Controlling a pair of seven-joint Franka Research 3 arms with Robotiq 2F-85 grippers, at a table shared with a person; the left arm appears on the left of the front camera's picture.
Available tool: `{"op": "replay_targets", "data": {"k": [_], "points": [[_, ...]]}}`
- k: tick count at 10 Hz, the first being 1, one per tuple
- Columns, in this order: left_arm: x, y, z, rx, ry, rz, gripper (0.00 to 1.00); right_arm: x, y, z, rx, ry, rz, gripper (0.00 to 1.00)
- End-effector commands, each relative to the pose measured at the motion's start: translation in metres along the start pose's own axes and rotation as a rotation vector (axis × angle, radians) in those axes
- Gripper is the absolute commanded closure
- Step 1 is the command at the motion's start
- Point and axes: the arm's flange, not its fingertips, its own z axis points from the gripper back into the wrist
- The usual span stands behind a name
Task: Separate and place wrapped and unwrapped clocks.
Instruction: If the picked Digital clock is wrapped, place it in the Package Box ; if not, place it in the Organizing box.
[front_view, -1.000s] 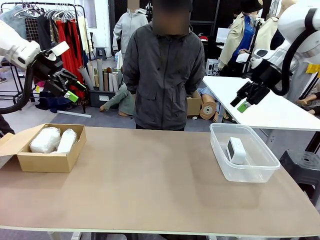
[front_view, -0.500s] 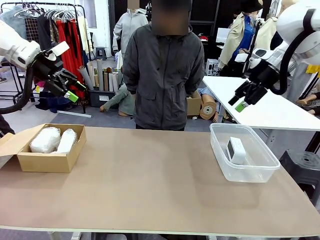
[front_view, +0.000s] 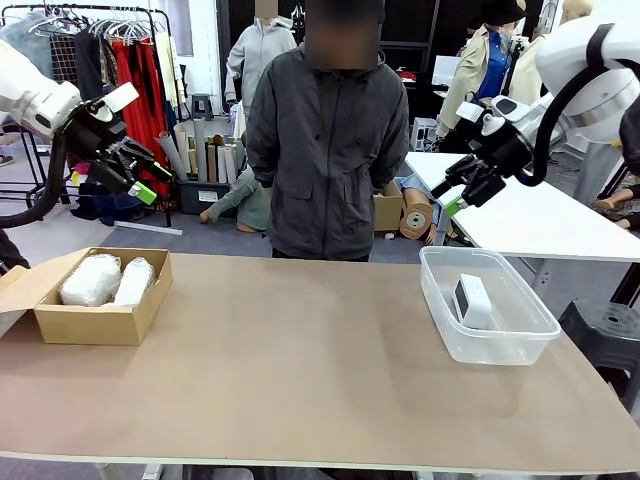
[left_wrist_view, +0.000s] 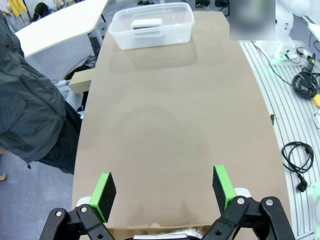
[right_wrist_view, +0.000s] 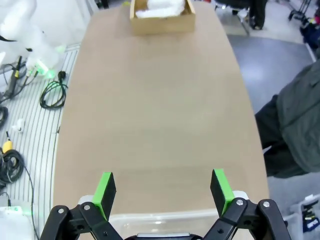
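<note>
From where I stand, the sorting looks finished: two wrapped clocks (front_view: 105, 280) lie side by side in the cardboard box (front_view: 95, 322) at nine o'clock on the table (front_view: 300, 370), and the bare clock (front_view: 472, 300) sits in the clear tub (front_view: 490, 345) at three o'clock. The left gripper (front_view: 135, 170) hangs high above the box, jaws spread wide and empty. The right gripper (front_view: 455, 195) hovers above and behind the tub, equally wide and holding nothing. I judge the step in hand to be pulling clear; done well, each arm lifts straight away without brushing box or tub, and away from the person (front_view: 325, 150) at twelve o'clock.
</note>
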Motion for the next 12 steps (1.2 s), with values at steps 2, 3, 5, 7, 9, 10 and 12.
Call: {"op": "replay_targets", "data": {"k": [2,3,5,7,9,10,12], "points": [[0.002,0.0,0.001,0.006,-0.01,0.001,0.0,-0.007,-0.019,0.009,0.003,-0.101,0.04,0.0],[0.002,0.0,0.001,0.006,-0.01,0.001,0.0,-0.011,-0.021,0.01,0.005,-0.119,0.049,0.0],[0.002,0.0,0.001,0.006,-0.01,0.001,0.0,-0.015,-0.023,0.015,0.006,-0.136,0.038,0.0],[0.002,0.0,0.001,0.006,-0.01,0.001,0.0,-0.016,-0.02,0.012,-0.004,-0.094,0.007,0.0],[0.002,0.0,0.001,0.006,-0.01,0.001,0.0,-0.016,-0.02,0.012,-0.004,-0.094,0.007,0.0],[0.002,0.0,0.001,0.006,-0.01,0.001,0.0,-0.016,-0.02,0.012,-0.004,-0.094,0.007,0.0],[0.002,0.0,0.001,0.006,-0.01,0.001,0.0,-0.016,-0.02,0.012,-0.004,-0.094,0.007,0.0]]}}
